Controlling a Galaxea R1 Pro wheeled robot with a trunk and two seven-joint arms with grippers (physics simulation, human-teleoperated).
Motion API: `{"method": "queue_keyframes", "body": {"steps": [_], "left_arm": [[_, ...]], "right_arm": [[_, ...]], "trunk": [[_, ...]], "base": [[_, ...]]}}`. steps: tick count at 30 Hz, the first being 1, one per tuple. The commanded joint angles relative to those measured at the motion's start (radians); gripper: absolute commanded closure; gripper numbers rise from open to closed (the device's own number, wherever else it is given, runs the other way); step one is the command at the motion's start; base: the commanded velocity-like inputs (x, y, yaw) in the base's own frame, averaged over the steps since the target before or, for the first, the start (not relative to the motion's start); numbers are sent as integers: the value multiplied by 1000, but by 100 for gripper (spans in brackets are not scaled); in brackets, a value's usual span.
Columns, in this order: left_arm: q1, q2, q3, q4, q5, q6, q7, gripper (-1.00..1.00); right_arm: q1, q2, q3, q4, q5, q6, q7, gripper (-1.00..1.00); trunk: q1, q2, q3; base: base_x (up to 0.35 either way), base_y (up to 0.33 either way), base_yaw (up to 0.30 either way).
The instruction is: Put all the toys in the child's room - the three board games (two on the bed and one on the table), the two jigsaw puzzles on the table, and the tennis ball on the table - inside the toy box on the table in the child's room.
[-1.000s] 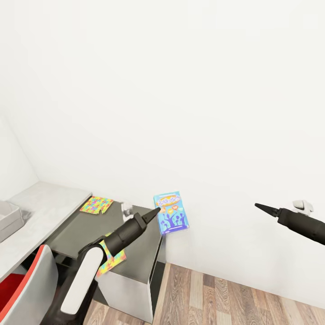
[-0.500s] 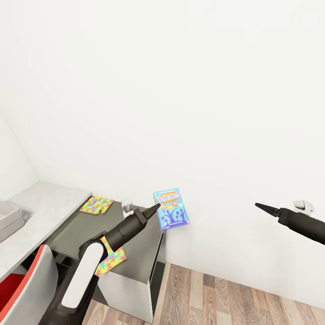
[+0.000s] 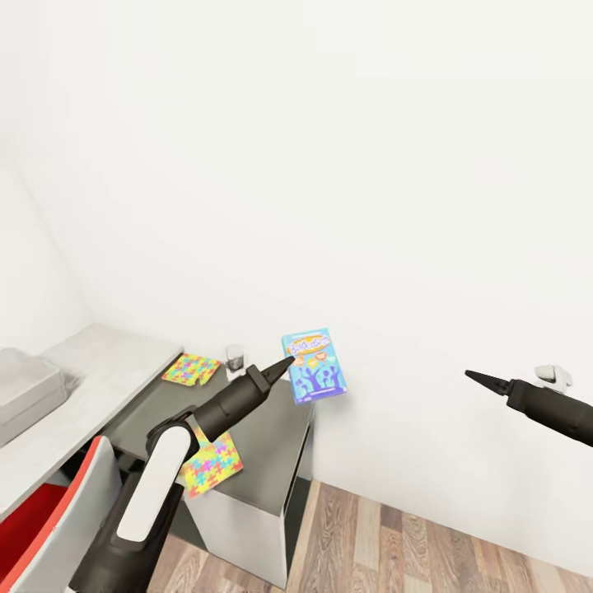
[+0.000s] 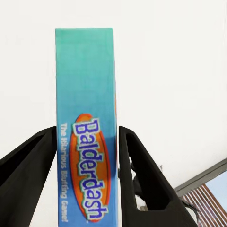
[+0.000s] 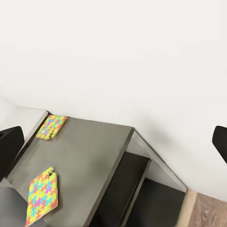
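Table (image 3: 272, 428) stands at lower left, against wall (image 3: 329, 165). On its lower section: one jigsaw puzzle (image 3: 191, 368) at the back nr wall, 2nd jigsaw puzzle (image 3: 212, 463) at front edge, partly behind left arm. Small grey part of left gripper shows just right of back puzzle. Toy box (image 3: 29, 387) on higher section, far left. Board game (image 3: 314, 365) held off table's right end in left gripper (image 3: 284, 363), fingers either side. Right gripper (image 3: 478, 378) well right. Chair (image 3: 49, 527) at bottom left, before table.
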Motion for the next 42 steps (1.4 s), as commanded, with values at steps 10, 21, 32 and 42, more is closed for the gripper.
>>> {"method": "queue_keyframes", "body": {"steps": [10,21,32,42], "left_arm": [[-17,-5,-2,-30,47,79,-11,100],[-37,0,-1,-36,81,117,-20,100],[-47,9,9,-37,91,163,-27,100],[-43,12,34,-36,92,179,-66,100]], "right_arm": [[-6,3,30,2,10,5,1,-100],[-8,8,82,3,14,5,-2,-100],[-9,14,93,3,14,5,-2,-100],[-9,15,95,3,15,5,-1,-100]], "trunk": [[1,-2,-2],[1,-2,-2],[1,-2,-2],[1,-2,-2]], "base": [[0,0,275],[0,0,295],[0,0,299],[0,0,300]]}}
